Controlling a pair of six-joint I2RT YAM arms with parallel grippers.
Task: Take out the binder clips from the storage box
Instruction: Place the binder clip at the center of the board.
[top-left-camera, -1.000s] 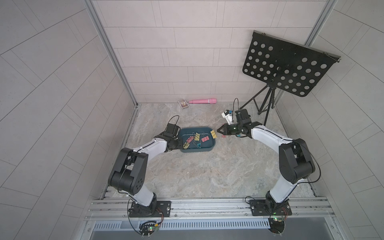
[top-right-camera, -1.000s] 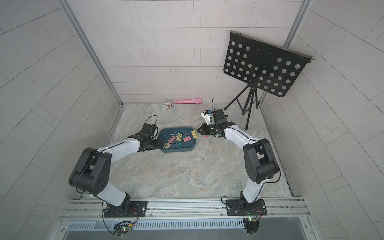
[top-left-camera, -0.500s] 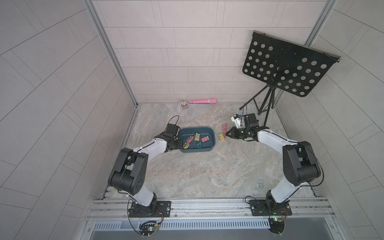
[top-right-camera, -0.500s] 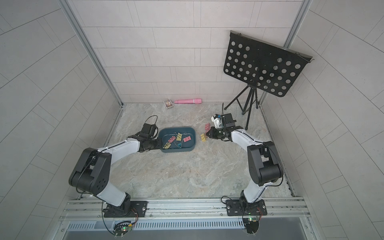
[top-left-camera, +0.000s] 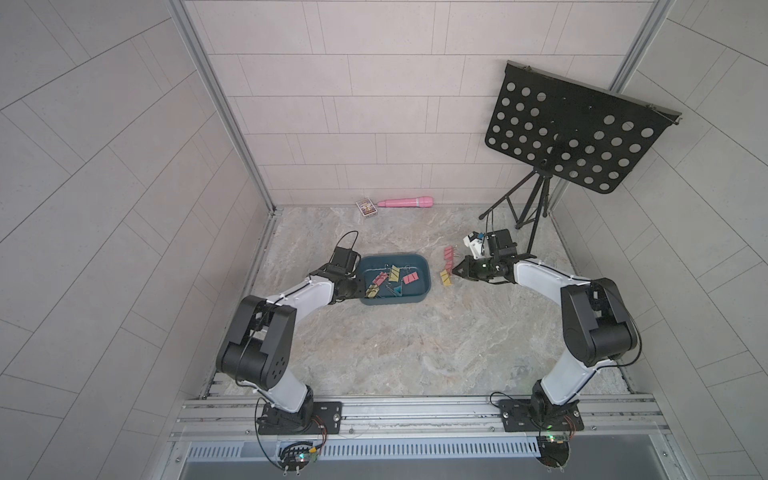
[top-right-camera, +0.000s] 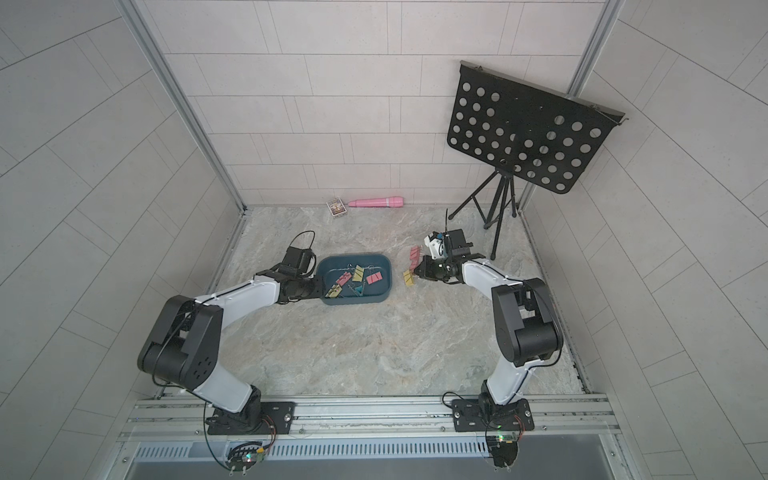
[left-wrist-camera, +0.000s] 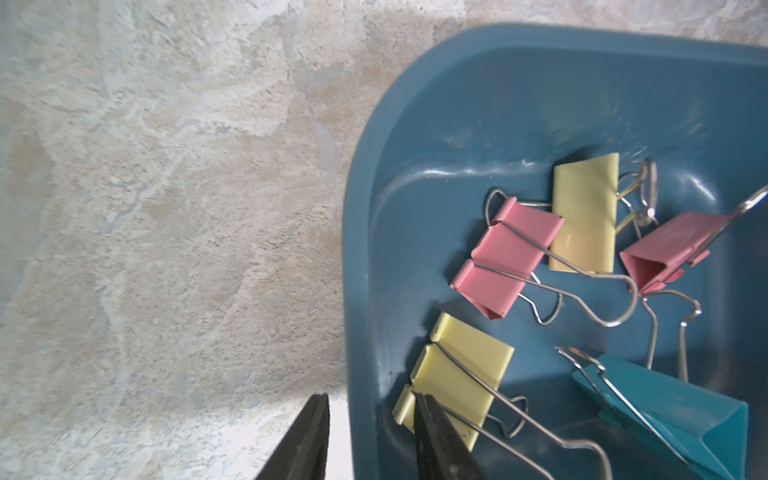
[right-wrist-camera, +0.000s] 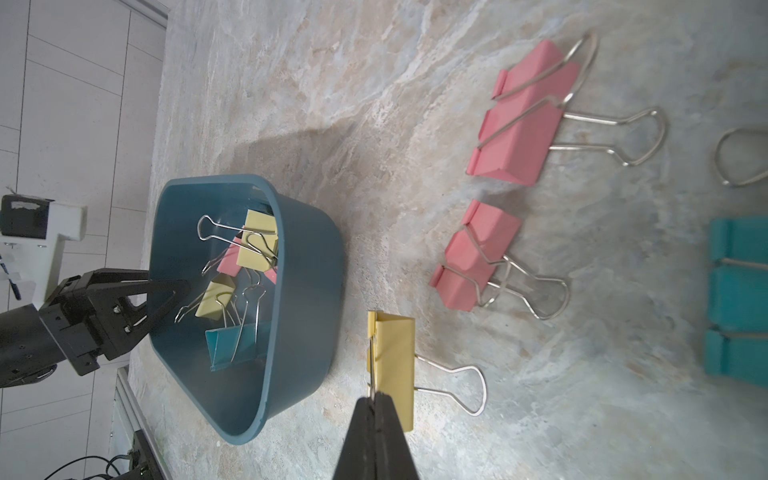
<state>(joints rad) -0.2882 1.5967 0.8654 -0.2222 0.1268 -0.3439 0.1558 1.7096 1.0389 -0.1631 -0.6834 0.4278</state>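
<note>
Jaws of my right gripper (right-wrist-camera: 376, 401) pinch a yellow binder clip (right-wrist-camera: 395, 361); my left gripper (left-wrist-camera: 370, 399) straddles the storage box (left-wrist-camera: 357, 249) wall, grip unclear.

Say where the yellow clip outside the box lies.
Both top views show the yellow clip right of the box, at the right gripper, near the pink clips.

Both top views hang high above the near edge, over the arm bases, and look steeply down and forward on the whole worktop (top-left-camera: 395, 345), the walls and the music stand (top-left-camera: 582, 108) at far right. The left wrist view sits very close above the storage box (left-wrist-camera: 361, 249), facing down on one rounded corner. The right wrist view lies low over the worktop. It looks left past the right gripper (right-wrist-camera: 376, 401) and a yellow binder clip (right-wrist-camera: 395, 353) to that box, which all four views share.
</note>
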